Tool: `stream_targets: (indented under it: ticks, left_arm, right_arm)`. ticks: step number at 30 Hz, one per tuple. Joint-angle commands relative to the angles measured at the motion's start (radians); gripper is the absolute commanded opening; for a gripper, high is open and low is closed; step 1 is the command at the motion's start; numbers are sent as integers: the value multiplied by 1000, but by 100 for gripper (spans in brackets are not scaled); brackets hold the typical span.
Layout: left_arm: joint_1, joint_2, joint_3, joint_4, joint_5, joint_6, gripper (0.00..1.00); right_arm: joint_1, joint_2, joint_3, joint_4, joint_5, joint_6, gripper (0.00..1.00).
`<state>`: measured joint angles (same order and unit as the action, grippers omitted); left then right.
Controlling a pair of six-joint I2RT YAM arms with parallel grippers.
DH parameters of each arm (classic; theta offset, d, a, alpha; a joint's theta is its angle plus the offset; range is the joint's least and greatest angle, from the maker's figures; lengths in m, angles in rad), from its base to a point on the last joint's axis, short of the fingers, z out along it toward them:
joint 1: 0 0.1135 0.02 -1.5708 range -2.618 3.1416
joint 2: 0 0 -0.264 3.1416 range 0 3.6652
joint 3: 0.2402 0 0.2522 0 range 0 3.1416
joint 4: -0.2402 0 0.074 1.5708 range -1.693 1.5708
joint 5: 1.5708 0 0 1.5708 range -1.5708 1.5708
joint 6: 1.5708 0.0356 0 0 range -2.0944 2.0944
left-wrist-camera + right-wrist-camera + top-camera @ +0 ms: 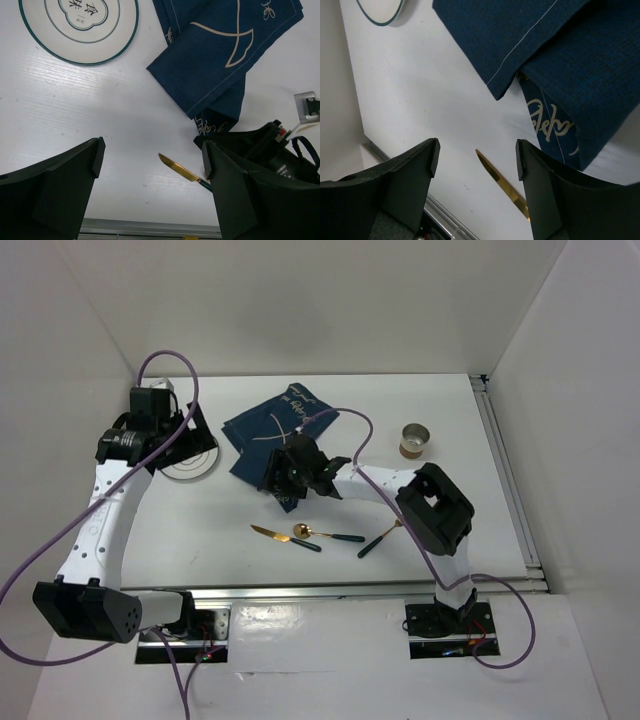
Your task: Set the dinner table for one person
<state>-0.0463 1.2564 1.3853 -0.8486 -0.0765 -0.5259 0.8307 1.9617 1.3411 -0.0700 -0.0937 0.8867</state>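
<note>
The white dinner table (180, 530) carries a crumpled navy placemat (280, 425) at the back centre. A white plate with a green rim (190, 464) lies to its left. A gold knife (283, 537), spoon (322, 533) and fork (380, 537) with dark handles lie near the front. My left gripper (200, 440) is open and empty above the plate's near edge; its wrist view shows the plate (80, 25), placemat (225, 55) and knife (182, 171). My right gripper (280, 480) is open and empty over the placemat's near corner (560, 55), above the knife blade (502, 185).
A small metal cup (414, 440) stands at the back right. Aluminium rails run along the front edge (350, 590) and the right edge (505, 470). White walls enclose the table on three sides. Purple cables loop off both arms.
</note>
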Motion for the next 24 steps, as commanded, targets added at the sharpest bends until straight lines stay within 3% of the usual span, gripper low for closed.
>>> stream_targets:
  ticks: [1, 14, 24]
  left_arm:
    - [2, 6, 23, -9, 29, 30, 98]
    - [2, 6, 24, -32, 55, 58, 98]
    - [2, -12, -5, -32, 73, 58, 98]
  right_arm:
    - [10, 55, 32, 76, 5, 70, 74]
    - [30, 195, 170, 55, 44, 89, 62]
    - [39, 244, 257, 12, 109, 122, 62]
